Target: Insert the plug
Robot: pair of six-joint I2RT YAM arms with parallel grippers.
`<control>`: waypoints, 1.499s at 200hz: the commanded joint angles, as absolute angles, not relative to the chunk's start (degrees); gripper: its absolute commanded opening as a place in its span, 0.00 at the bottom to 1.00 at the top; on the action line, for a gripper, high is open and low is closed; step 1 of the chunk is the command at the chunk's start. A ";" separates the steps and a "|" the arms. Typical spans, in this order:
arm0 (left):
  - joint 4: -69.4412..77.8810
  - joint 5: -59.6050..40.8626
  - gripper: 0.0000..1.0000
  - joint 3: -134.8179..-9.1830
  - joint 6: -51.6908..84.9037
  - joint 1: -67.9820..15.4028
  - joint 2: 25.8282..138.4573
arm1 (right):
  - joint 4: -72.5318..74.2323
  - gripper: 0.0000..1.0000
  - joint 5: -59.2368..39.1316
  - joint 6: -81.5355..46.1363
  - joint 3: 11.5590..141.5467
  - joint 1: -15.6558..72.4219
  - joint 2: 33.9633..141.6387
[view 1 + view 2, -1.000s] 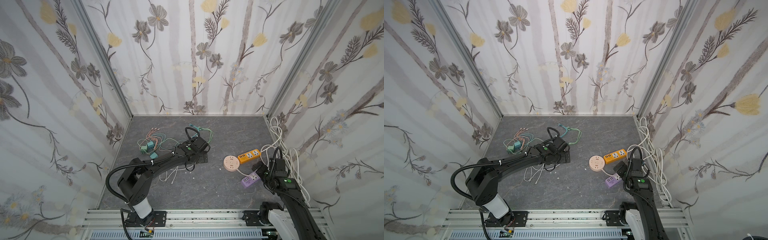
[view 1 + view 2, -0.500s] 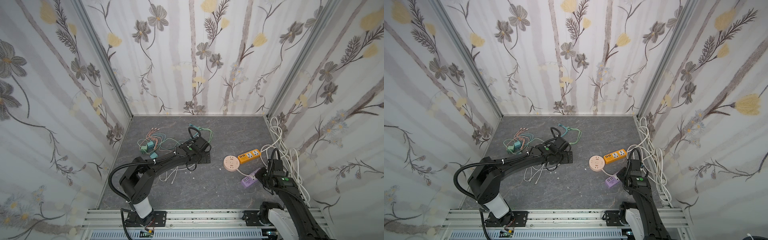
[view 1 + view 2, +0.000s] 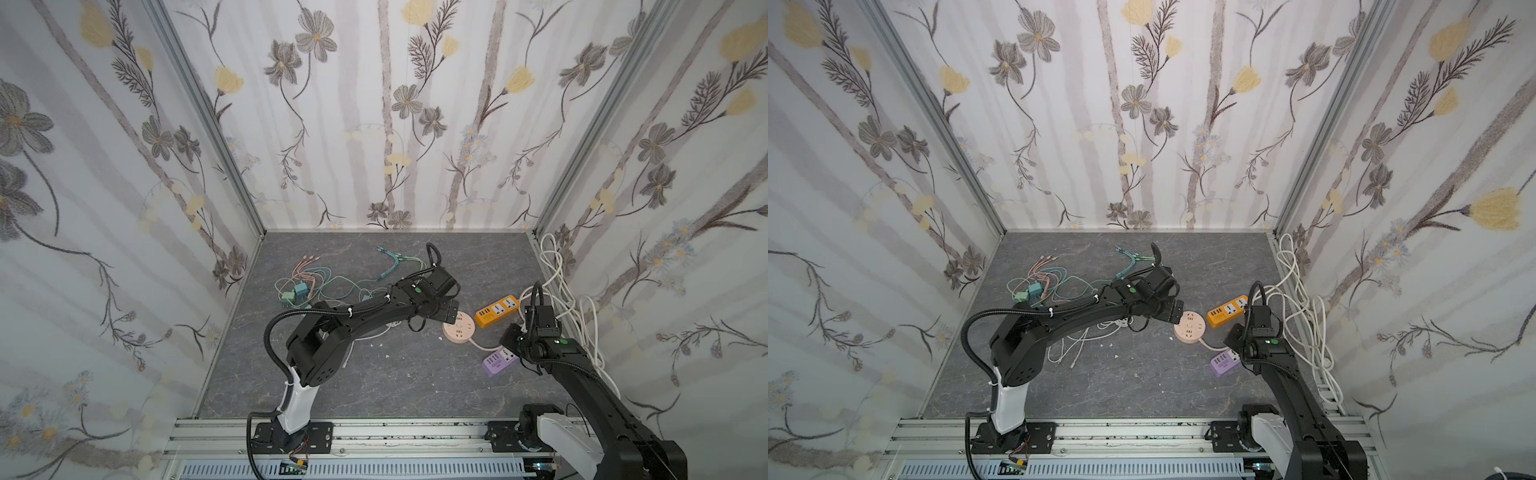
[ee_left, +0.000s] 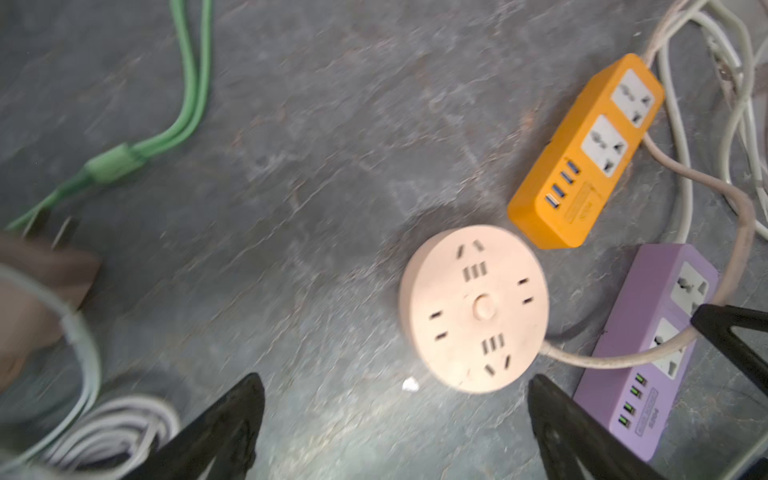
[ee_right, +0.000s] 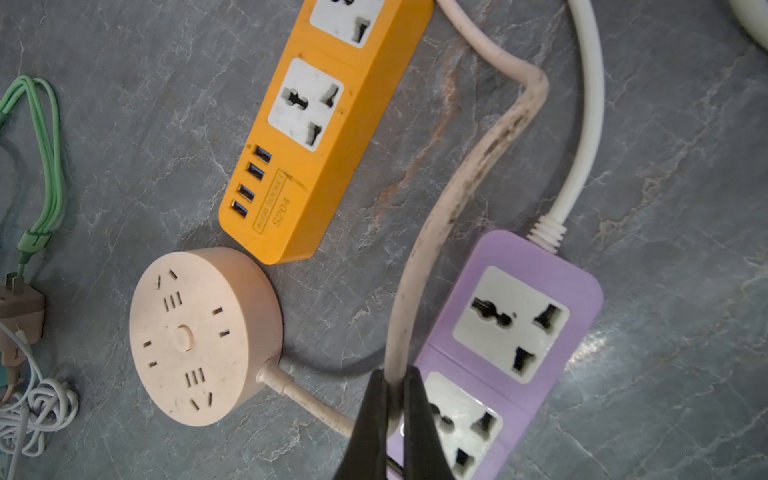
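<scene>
While right jaws pinch cord (image 5: 409,282), plug (image 5: 20,307) well apart.

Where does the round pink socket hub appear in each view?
Top view: round pink socket hub on the floor, right of centre.
Top view: same place.
Left wrist: hub beside the orange power strip.
Right wrist: hub beside that strip too.
Shared landmark: the orange power strip.

One orange power strip (image 3: 497,310), one purple power strip (image 3: 496,360), one round pink strip (image 3: 460,332); two arms, left (image 3: 361,322), right (image 3: 582,376)

Floral walls (image 3: 395,124) enclose grey tabletop (image 3: 374,382); specks (image 4: 410,385), perhaps paper.
</scene>
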State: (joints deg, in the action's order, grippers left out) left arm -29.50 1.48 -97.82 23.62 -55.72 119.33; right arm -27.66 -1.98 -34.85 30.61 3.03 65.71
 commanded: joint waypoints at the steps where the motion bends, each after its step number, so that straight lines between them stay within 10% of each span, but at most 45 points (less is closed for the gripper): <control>1: -35.18 4.81 1.00 -106.06 15.41 -57.45 125.71 | -24.00 0.00 -3.00 -30.83 32.56 4.37 68.60; 66: -41.18 5.20 1.00 -115.45 14.90 -57.74 135.17 | -22.11 0.02 -9.74 -27.47 35.24 7.90 75.39; 104: -39.84 8.66 1.00 -106.16 16.42 -57.31 131.02 | -27.71 0.57 -1.07 -30.01 38.30 7.27 70.93; 127: -38.60 7.96 1.00 -101.58 17.42 -57.22 128.71 | -31.38 0.73 3.37 -29.87 41.72 6.27 68.20; 230: -32.23 4.55 1.00 -88.47 21.45 -57.75 113.23 | -31.11 0.99 2.81 -44.10 60.69 3.96 98.73; 300: -26.41 10.05 1.00 -78.64 23.06 -57.57 103.65 | -29.64 0.99 2.96 -57.85 66.18 4.10 109.41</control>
